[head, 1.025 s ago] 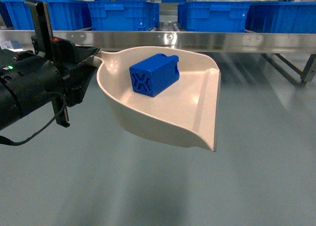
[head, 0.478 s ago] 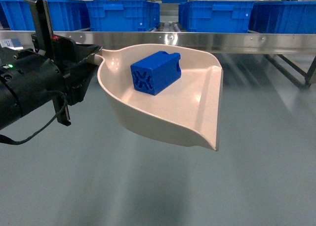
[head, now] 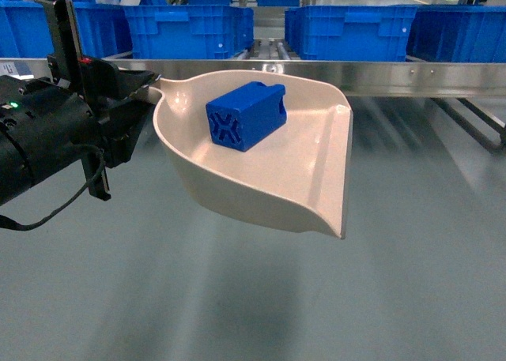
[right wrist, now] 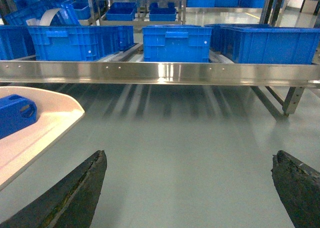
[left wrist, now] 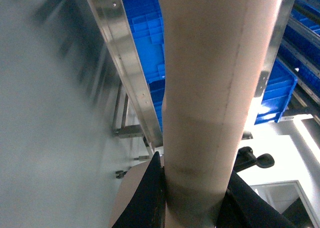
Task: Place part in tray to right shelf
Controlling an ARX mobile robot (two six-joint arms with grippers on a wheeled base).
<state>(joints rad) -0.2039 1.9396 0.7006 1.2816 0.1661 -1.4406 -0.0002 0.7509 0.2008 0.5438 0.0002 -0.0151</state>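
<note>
In the head view, the black left gripper [head: 134, 92] is holding the wide cream plastic scoop-shaped tray [head: 316, 183] by its handle stub at the tray's 9 o'clock side. The small bright-blue plastic part [head: 247, 116] is lying inside the tray, near the back rim, with its X-ribbed end facing the camera. The stainless-steel right shelf [head: 395, 73] is running across at 12 o'clock, carrying large blue plastic crates [head: 190, 29]. I judge that the carrying step is in hand: the tray is hanging above the grey floor [head: 253, 298], not yet on the shelf. The next move is probably asking to lift the tray over the front rail while keeping it level, so the part is not sliding out.

In the left wrist view, dark fingers [left wrist: 150, 198] are clamping the tray's pale handle; the part is hidden here.

In the right wrist view, the right gripper [right wrist: 187, 193] is standing wide apart and empty; its fingers' bases are cut off. The floor is blurred.
</note>
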